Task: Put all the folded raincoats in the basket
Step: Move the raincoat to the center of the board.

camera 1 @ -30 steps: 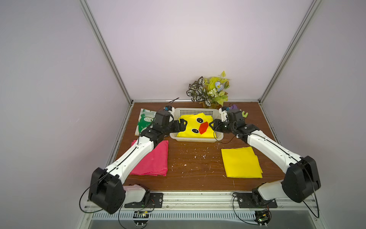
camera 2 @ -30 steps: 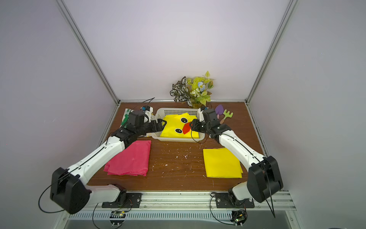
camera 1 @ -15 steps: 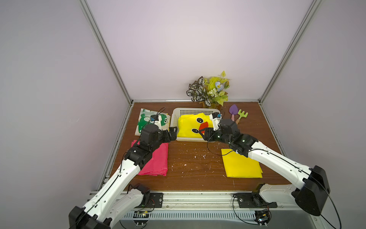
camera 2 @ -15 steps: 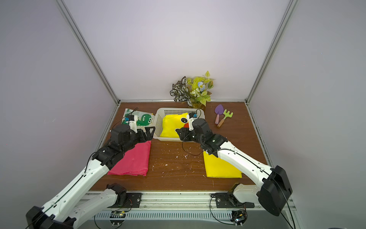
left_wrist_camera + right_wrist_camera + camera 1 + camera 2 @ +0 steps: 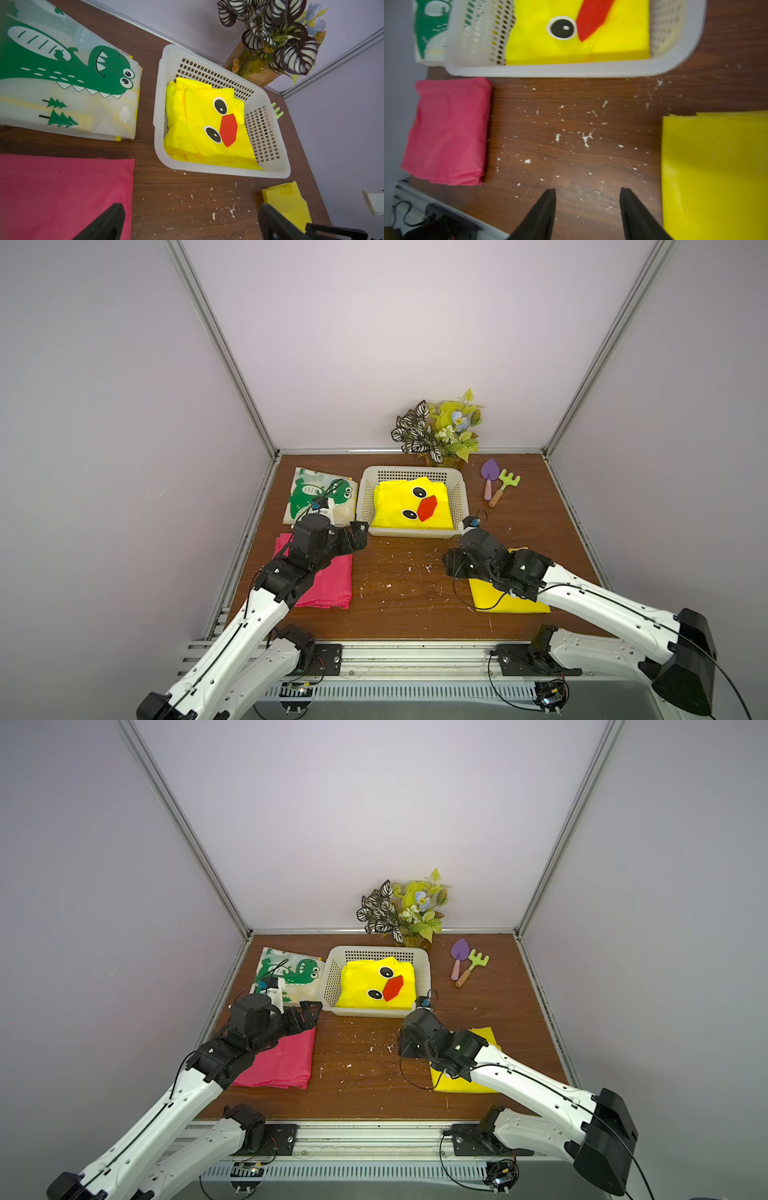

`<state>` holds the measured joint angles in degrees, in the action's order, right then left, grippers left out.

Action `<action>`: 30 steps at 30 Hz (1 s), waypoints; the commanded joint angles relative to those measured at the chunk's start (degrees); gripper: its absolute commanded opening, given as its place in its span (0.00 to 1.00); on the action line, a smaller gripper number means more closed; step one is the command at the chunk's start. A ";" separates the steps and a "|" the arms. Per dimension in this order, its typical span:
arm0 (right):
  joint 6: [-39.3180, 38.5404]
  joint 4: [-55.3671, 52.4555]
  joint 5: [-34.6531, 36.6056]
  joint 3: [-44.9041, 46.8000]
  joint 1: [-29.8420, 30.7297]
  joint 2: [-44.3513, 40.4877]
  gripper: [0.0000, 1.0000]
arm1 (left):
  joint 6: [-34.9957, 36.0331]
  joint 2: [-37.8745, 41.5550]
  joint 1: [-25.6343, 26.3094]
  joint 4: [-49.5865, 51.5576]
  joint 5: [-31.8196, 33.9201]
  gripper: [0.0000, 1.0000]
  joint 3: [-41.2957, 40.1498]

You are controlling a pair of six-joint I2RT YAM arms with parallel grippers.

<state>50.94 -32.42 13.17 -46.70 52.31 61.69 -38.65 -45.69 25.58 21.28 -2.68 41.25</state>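
Observation:
The folded raincoat (image 5: pixel 411 506) (image 5: pixel 376 986) is yellow with a duck face and red beak. It lies inside the off-white perforated basket (image 5: pixel 409 533) (image 5: pixel 365 1011) at the back middle of the table, as both wrist views also show. My left gripper (image 5: pixel 360 531) (image 5: pixel 192 220) hovers open over the table, just left of the basket's front corner, holding nothing. In front of the basket's right corner, my right gripper (image 5: pixel 451 566) (image 5: pixel 587 199) points down at bare wood, its jaws apart and empty.
A dinosaur-print folded raincoat (image 5: pixel 320 497) lies left of the basket, and a pink folded one (image 5: pixel 328 578) lies in front of it. A plain yellow folded one (image 5: pixel 509 599) sits under my right arm. A plant (image 5: pixel 440 427), a toy shovel (image 5: pixel 489 477) and a rake (image 5: pixel 505 485) stand at the back right.
Both arms have pulled back from the basket's sides toward the table's front. The duck raincoat stays in the basket. The right jaws have widened a little.

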 commanded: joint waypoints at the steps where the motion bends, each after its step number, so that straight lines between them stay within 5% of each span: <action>1: 7.31 -9.41 4.93 1.70 -0.02 -2.00 0.57 | -2.24 0.64 4.11 1.49 0.97 0.99 -1.11; 10: 10.93 -11.25 3.86 7.48 -0.91 -0.36 0.67 | -5.01 -0.56 6.02 0.89 -1.72 0.99 -2.74; 19: 4.66 -1.93 -2.89 13.30 -7.76 -2.61 0.67 | -5.09 -0.10 6.06 0.94 -4.35 0.99 -3.37; 30: -0.05 4.65 -10.99 14.48 -9.94 6.32 0.61 | -3.97 -1.78 6.09 0.91 -4.85 0.99 -2.15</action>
<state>52.69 -29.76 5.61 -32.88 42.61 66.74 -43.29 -47.07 31.14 21.71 -6.92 38.28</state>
